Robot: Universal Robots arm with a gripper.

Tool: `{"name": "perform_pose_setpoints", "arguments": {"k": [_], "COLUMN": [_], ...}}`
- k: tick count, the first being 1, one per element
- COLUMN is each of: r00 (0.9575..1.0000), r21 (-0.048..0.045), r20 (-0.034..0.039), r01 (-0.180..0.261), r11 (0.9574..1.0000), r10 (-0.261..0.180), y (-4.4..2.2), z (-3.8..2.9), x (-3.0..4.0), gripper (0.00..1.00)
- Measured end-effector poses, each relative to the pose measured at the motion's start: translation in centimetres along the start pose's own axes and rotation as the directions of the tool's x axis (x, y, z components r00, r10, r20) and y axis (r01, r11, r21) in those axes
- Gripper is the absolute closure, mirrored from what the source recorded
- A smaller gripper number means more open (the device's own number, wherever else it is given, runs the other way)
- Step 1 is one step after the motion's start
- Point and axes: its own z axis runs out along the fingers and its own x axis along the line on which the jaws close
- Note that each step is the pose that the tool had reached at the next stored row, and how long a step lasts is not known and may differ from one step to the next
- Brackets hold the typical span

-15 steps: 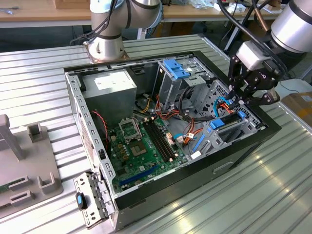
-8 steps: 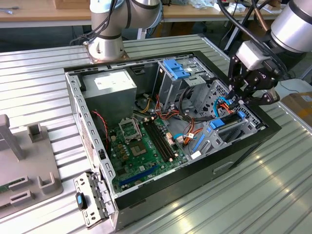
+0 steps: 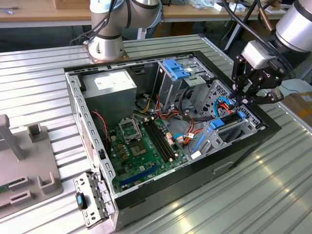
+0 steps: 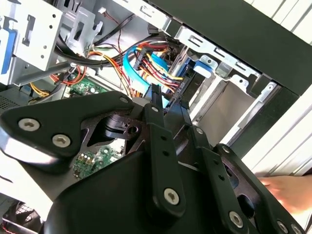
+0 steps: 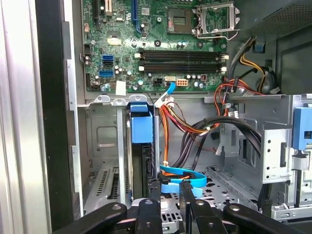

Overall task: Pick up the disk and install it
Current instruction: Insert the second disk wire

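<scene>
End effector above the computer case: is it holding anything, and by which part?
Nothing seems held: the end effector has its fingers apart, nothing between them. The disk stands in the bay, apart from it.

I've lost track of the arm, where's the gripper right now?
In the exterior view the gripper hangs over the open computer case at the exterior view's right end, just above the drive cage and beside the blue cables.
</scene>
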Motion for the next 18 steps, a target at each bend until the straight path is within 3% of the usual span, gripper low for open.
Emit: {"name": "perform_pose_setpoints", "arguments": {"k": [10, 16, 18], "r00": [1.0, 1.0, 1.0], "r21": [-0.0002, -0.0003, -0.0002], "r20": [0.0003, 0.0002, 0.0001], "r01": [0.002, 0.002, 0.002], "r11": [1.0, 1.0, 1.0], "r10": [-0.002, -0.002, -0.002], "y": [0.1, 0.14, 0.18], "z": [0.03, 0.67, 1.2], "x": [0.23, 0.35, 0.44], "gripper": [0.7, 0.7, 0.7]}}
